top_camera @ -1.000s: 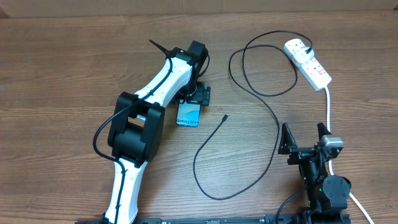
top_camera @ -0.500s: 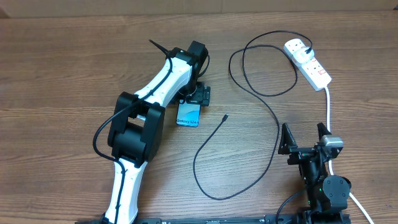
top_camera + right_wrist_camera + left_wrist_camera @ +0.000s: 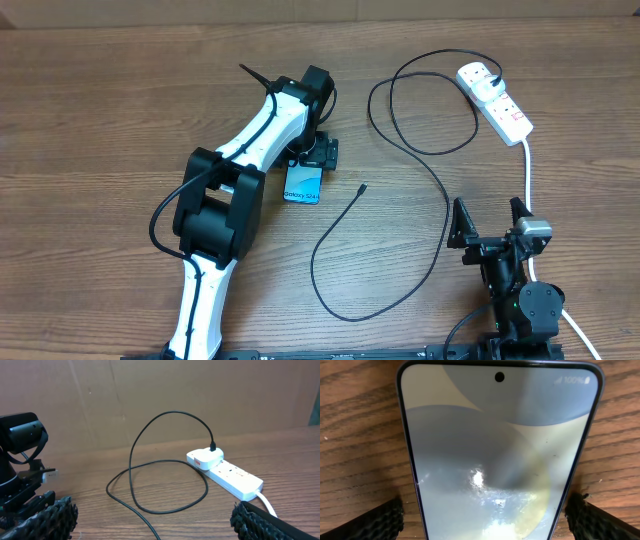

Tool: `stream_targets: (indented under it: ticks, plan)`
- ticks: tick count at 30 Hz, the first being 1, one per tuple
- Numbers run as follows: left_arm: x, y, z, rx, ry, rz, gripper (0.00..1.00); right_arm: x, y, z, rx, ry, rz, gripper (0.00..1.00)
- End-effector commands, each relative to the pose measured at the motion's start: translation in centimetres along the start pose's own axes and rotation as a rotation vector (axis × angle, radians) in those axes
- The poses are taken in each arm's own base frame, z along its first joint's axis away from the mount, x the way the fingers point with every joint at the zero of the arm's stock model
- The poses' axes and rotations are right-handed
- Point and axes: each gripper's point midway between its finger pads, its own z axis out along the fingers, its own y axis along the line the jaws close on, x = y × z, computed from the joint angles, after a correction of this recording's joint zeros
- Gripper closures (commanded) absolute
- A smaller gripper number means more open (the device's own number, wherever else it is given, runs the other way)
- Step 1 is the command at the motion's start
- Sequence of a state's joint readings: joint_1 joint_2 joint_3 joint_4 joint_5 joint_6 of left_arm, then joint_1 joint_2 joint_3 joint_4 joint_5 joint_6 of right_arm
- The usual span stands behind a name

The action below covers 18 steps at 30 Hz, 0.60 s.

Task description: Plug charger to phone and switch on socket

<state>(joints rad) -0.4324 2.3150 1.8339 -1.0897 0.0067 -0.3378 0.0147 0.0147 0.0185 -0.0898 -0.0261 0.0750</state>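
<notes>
Light-blue screen up, the phone (image 3: 305, 183) lies flat on the wooden surface (image 3: 90, 110) a little left of the overhead frame's middle. The end bearing the text "Galaxy S24" points to the lower edge of the frame. Its upper end is hidden beneath the head of the left arm (image 3: 262, 130), which reaches in from the lower left. In the left wrist view the phone (image 3: 500, 460) fills most of the frame. The left jaws are spread wide astride it, one of the black ribbed fingertips (image 3: 375, 520) at each lower corner, outside the phone's long edges. Whether they touch those edges I cannot tell; nothing is gripped.

Just right of the phone lies the small tip (image 3: 362, 187) of the charger (image 3: 446, 208), apart from it and not plugged in. From there the thin black cable curves down towards the lower middle. It then climbs the right half of the frame and loops near the top. It ends in a white plug (image 3: 478, 76) seated in the socket (image 3: 505, 108) at the upper right. A thick white cord (image 3: 528, 165) leaves the socket towards the lower right.

The right jaws stand released and empty at the lower right, well apart from the socket (image 3: 235, 476), which shows in the right wrist view in front of a cardboard wall (image 3: 165, 390).
</notes>
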Motion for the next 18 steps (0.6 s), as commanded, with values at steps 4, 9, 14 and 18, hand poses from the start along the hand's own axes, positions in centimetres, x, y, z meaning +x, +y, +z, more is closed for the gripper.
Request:
stream_targets:
  ticks: [4,9,14,18]
  plan:
    - [0.9,0.2,1.47,-0.022,0.035,0.0,0.02,0.18,0.12,0.02,-0.007,-0.003,0.004,0.0]
    - [0.91,0.21,1.47,-0.022,0.035,0.0,0.02,0.18,0.12,0.02,-0.007,-0.003,0.004,0.0]
    - [0.9,0.23,1.47,-0.022,0.035,-0.001,0.09,0.18,0.12,0.02,-0.007,-0.003,0.004,0.0]
    - [0.93,0.24,1.46,-0.023,0.036,-0.001,0.11,0.18,0.12,0.02,-0.007,-0.003,0.004,0.0]
